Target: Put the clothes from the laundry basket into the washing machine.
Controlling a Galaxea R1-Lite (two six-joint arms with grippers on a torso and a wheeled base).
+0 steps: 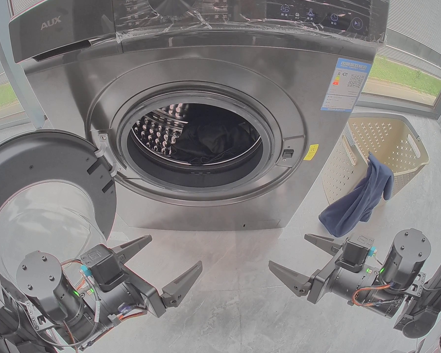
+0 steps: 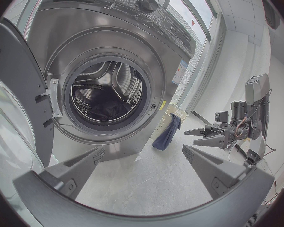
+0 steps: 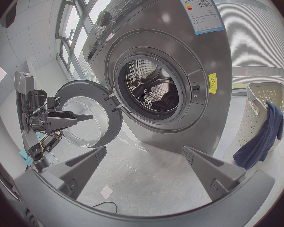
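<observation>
The washing machine [image 1: 299, 74] stood with its door [image 1: 44, 163] swung wide to the robot's left, the door's edge cut off in the head view. Deep in the drum lay dark clothes [image 1: 215, 136], their shape hard to make out in shadow. The laundry basket [image 1: 402, 143] sat tilted just beside the machine's right side, partly hidden behind it. A blue garment [image 1: 360, 199] hung over its rim down to the floor. The left gripper [image 1: 174, 252] and right gripper [image 1: 290, 251] hovered above the floor, jaws spread wide, holding nothing.

Head above, wrists likely low, washer [image 1: 299, 89] shared
</observation>
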